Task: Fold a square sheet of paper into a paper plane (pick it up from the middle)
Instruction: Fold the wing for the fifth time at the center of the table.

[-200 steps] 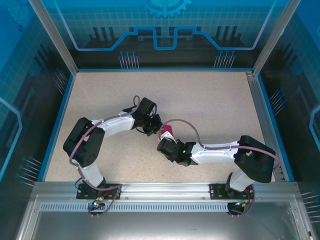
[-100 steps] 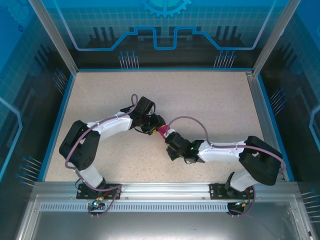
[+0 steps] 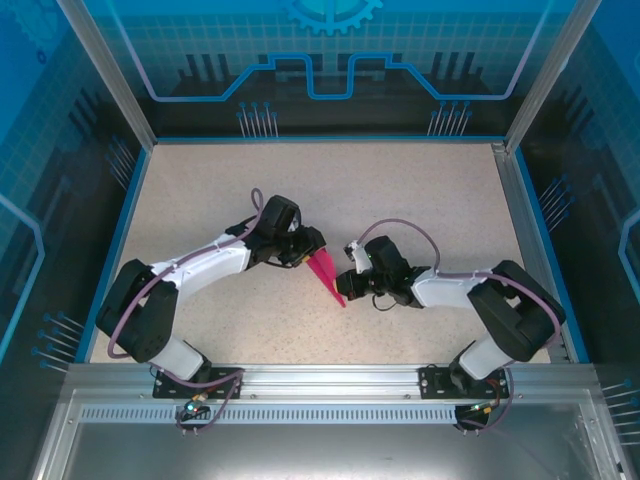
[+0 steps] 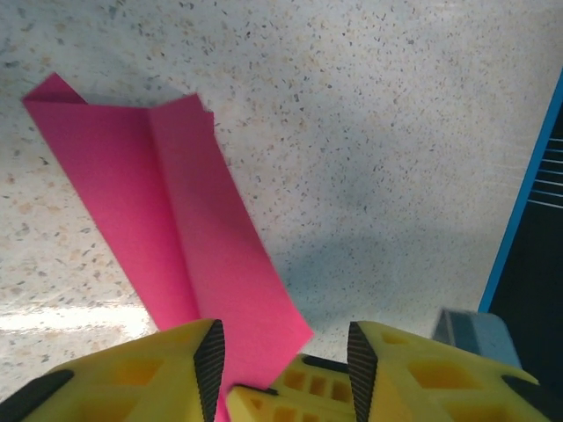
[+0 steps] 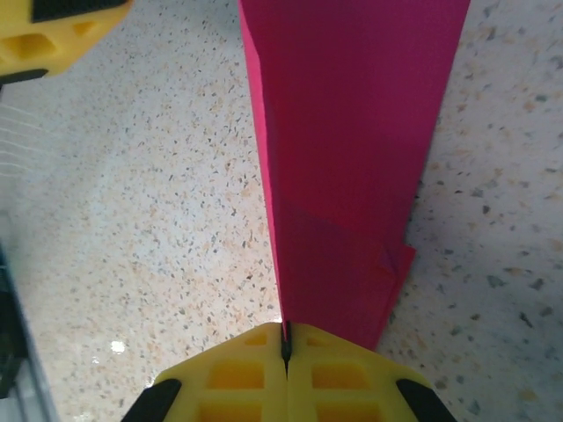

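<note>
The paper plane (image 3: 327, 280) was a narrow, magenta-pink folded strip with a lengthwise crease. One end was pinched in the closed tips of the right gripper (image 5: 286, 338), and the other lay between the left gripper's (image 4: 283, 356) parted fingers.

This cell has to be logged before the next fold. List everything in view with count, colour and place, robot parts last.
folded paper: one, magenta-pink, mid-table between the two grippers, its narrow point toward the near edge
table: one, speckled beige with a blue rim, under everything
enclosure walls: three, blue with a printed line pattern, at the back and both sides
metal rail: one, silver, along the near edge, bearing both arm bases
left arm: one, white and black, purple cable, reaching in from the near left
right arm: one, white and black, purple cable, reaching in from the near right
left gripper: one, yellow, open, paper's end between its jaws
right gripper: one, yellow, shut on the paper
</note>
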Motion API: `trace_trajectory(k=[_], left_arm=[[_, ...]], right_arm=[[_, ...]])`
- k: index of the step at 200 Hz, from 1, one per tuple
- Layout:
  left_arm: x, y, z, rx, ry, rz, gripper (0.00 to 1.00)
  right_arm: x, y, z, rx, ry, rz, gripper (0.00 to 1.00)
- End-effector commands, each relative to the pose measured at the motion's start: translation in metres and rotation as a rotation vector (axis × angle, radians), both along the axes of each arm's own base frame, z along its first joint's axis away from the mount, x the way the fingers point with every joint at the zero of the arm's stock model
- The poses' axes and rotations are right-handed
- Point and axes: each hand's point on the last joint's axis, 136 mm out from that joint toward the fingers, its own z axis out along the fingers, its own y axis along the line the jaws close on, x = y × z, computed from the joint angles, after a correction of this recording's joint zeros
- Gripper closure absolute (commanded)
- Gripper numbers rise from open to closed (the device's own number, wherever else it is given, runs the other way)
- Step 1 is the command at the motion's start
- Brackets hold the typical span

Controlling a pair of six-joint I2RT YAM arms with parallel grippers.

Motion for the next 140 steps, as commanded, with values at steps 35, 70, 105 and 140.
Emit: trace_trajectory(k=[35,70,105,140], left_arm=[[-0.001,-0.024,-0.003,-0.104,-0.044,-0.066,0.6],[0.002,-0.031,-0.008,-0.122,-0.046,-0.082,0.59],[0.005,-0.037,-0.012,-0.141,-0.057,-0.099,0.58],[0.004,-0.036,-0.022,-0.13,-0.038,-0.092,0.57]], right_arm=[[0.001,0.003,0.006,0.171,0.111,-0.003,0.98],[0.003,-0.001,-0.008,0.182,0.203,-0.023,0.98],[0.004,-0.001,-0.017,0.179,0.247,-0.028,0.98],[0.006,-0.006,-0.024,0.171,0.295,-0.06,0.98]])
